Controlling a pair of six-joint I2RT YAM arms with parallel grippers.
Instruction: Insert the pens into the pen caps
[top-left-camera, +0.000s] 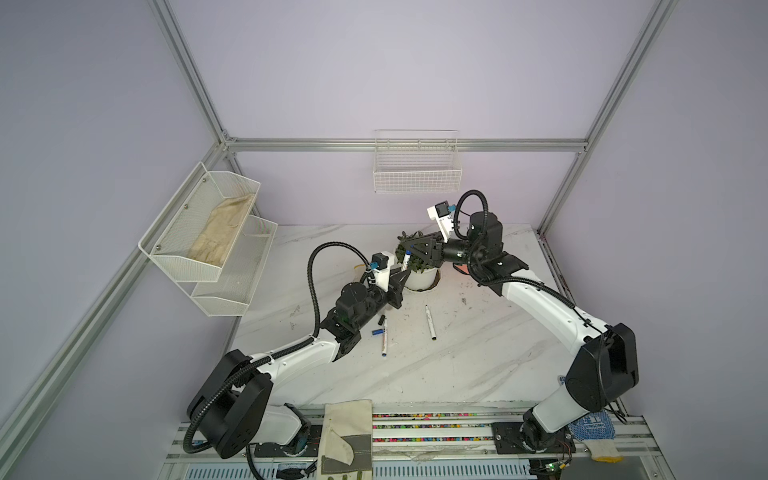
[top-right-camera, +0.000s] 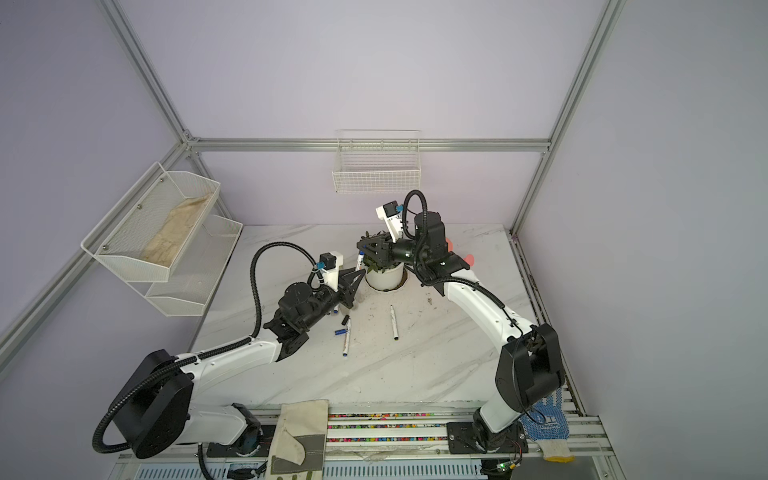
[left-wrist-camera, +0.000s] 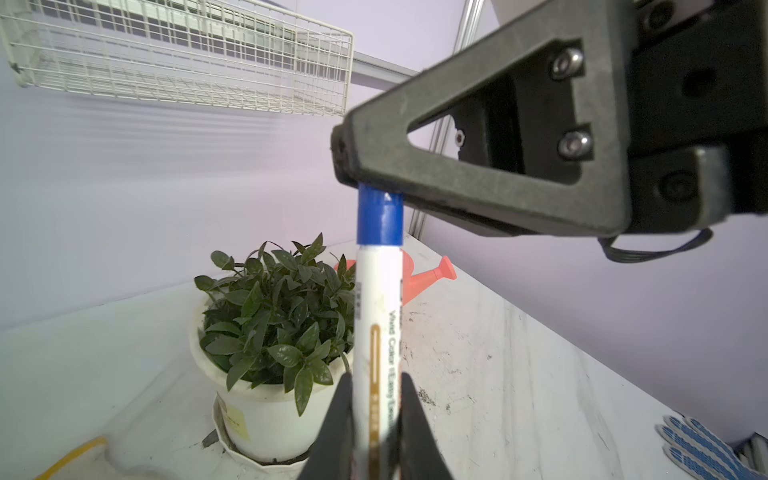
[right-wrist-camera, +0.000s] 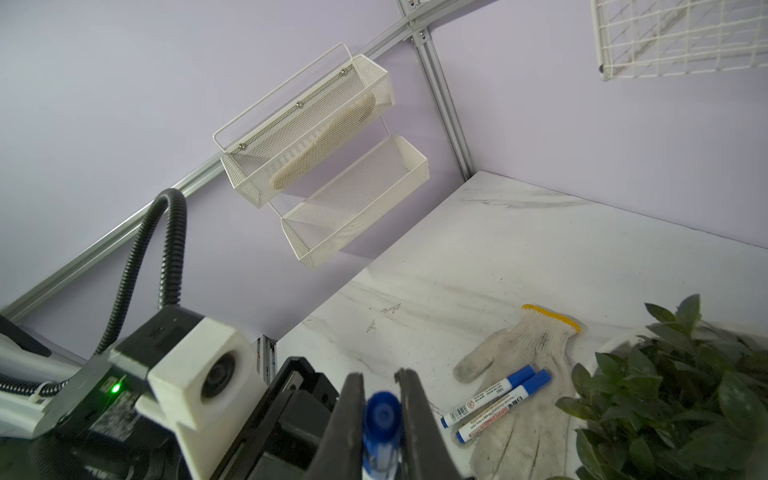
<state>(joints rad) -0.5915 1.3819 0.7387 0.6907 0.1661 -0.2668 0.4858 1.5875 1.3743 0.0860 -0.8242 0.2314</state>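
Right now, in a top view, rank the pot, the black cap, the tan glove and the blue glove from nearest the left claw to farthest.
1. Pot: right beside the left claw.
2. Black cap: on the table, just in front.
3. Tan glove: front edge, left of middle.
4. Blue glove: front right corner.

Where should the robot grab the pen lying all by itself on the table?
Take the lone pen at the middle of its white barrel, coming straight down from above. It lies flat on the table, pointing roughly front to back with bare space on both sides, so a pinch across its thin width, from left and right, should fit.
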